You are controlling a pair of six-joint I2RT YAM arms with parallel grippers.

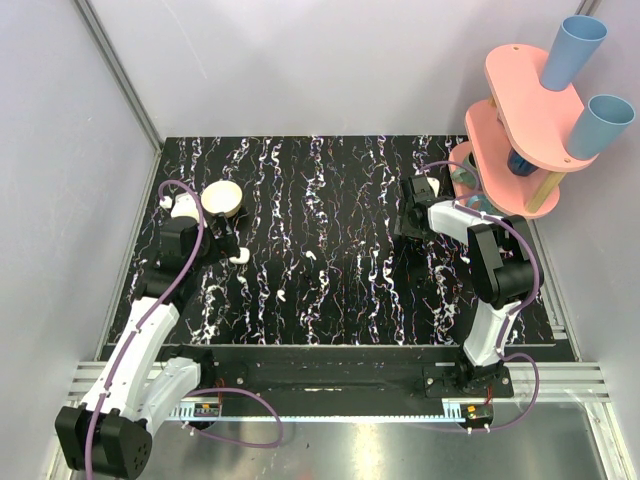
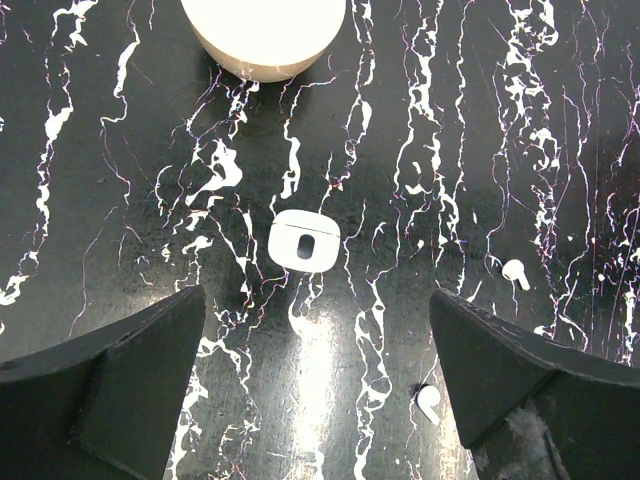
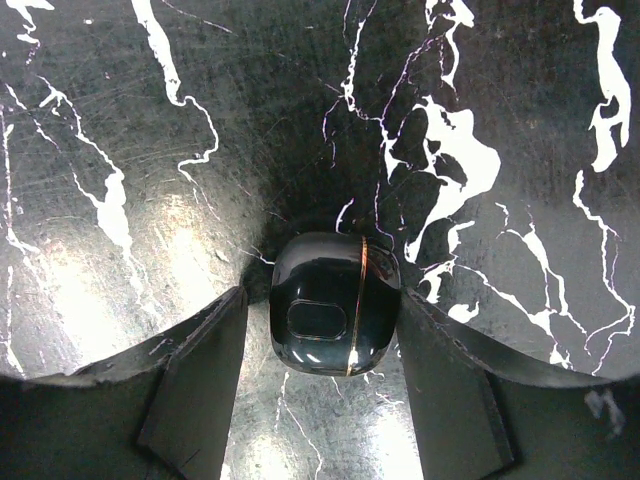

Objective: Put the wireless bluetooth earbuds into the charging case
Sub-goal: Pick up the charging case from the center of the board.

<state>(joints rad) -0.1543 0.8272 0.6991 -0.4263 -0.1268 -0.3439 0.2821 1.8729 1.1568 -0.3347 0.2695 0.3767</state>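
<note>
Between the left gripper's (image 2: 318, 298) widely parted jaws, a small white slotted piece (image 2: 304, 240) is seen on the marbled table (image 2: 100, 150). A cream bowl is seen beyond it, and two white earbuds (image 2: 515, 270) lie apart off to one side. A dark glossy case (image 3: 330, 315) is closely flanked by the right gripper (image 3: 322, 295); whether it is gripped cannot be told.

Left pincer (image 2: 318, 295) wide — right pincer (image 3: 322, 290) half-open

Top camera looks down from behind both arms over the whole worktop (image 1: 350, 300). Wrist cameras hang close, looking down between their own jaws at patches the top view also covers.
</note>
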